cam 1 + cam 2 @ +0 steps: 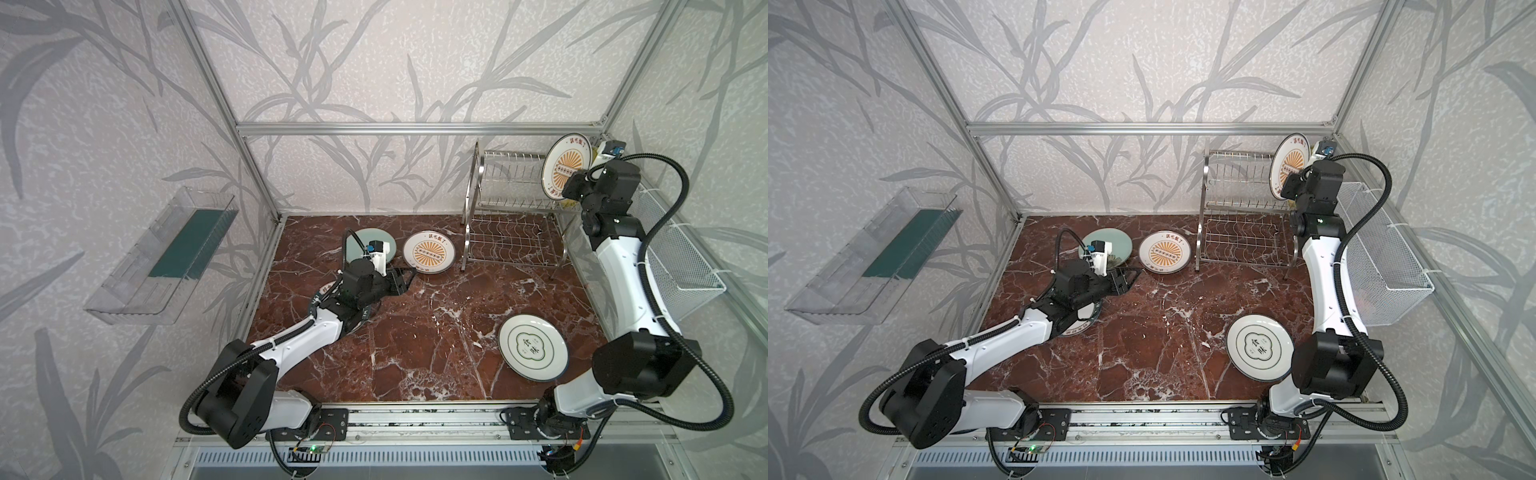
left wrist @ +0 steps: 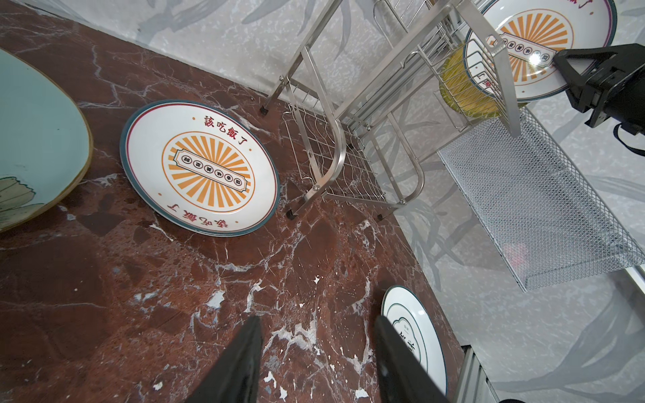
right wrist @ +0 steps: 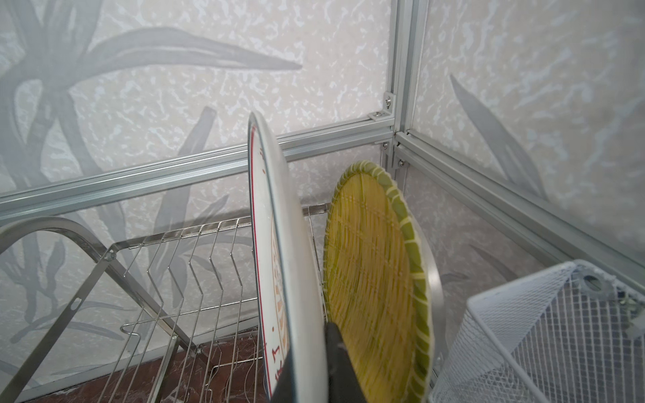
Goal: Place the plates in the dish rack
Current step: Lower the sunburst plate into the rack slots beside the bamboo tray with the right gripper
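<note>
**Item 1. Right pincer** (image 3: pixel 310 356): clamped on the rim of a sunburst plate (image 3: pixel 279 244), which it holds on edge over the upper tier of the dish rack (image 1: pixel 511 166). The pincer hides the plate's bottom edge, so I cannot tell whether it sits between prongs.

**Item 2. Yellow ribbed plate** (image 3: pixel 370 272): upright in the same tier, just past the pincer's outer finger. It is close to the held plate but apart from it.

**Item 3. White mesh basket** (image 3: pixel 541 331): near that pincer, on its side away from the empty slots.

**Item 4. Left pincer** (image 2: pixel 317 349): jaws apart and empty, well above the marble table (image 1: pixel 415 353).
- A second sunburst plate (image 1: pixel 428 252) lies flat just ahead of it.
- A pale green plate (image 2: pixel 35 139) lies beside it.
- A cloud-emblem plate (image 1: pixel 533 353) lies well apart from it.
- A teal-rimmed lettered plate (image 1: pixel 1084 324) is mostly hidden under its arm.

**Hazards, as judged:**
- A rim pinch gives little hold, so the plate may swivel or slip on the way down.
- If the edge lands on a prong instead of between two, letting go would tip the plate against the yellow one or drop it off the tier.
- Drifting outward would knock the yellow plate.
</note>
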Robot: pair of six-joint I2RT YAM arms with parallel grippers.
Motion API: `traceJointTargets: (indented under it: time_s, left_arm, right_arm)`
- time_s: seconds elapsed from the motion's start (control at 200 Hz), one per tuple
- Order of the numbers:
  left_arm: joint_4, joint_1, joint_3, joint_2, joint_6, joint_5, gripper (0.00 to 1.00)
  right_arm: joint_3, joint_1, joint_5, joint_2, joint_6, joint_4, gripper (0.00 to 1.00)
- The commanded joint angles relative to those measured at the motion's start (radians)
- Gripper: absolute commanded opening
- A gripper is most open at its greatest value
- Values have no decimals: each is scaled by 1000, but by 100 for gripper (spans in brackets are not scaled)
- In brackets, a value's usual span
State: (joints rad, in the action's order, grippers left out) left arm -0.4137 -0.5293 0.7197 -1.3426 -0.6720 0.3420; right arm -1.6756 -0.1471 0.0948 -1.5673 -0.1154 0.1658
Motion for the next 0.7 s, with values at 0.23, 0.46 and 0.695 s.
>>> traceJointTargets:
  time_s: [0.23, 0.46, 0.695]
  left_arm:
    - [-18, -5, 12, 5, 12, -8, 50]
    - [-17, -5, 12, 5, 14, -9, 50]
    - [-21, -5, 12, -9, 12, -5, 50]
  right_arm:
    - [-67, 27, 100, -32, 67, -30, 0]
    - [-73, 39, 124, -55, 77, -28, 0]
    - [-69, 49, 149, -66, 83, -35, 0]
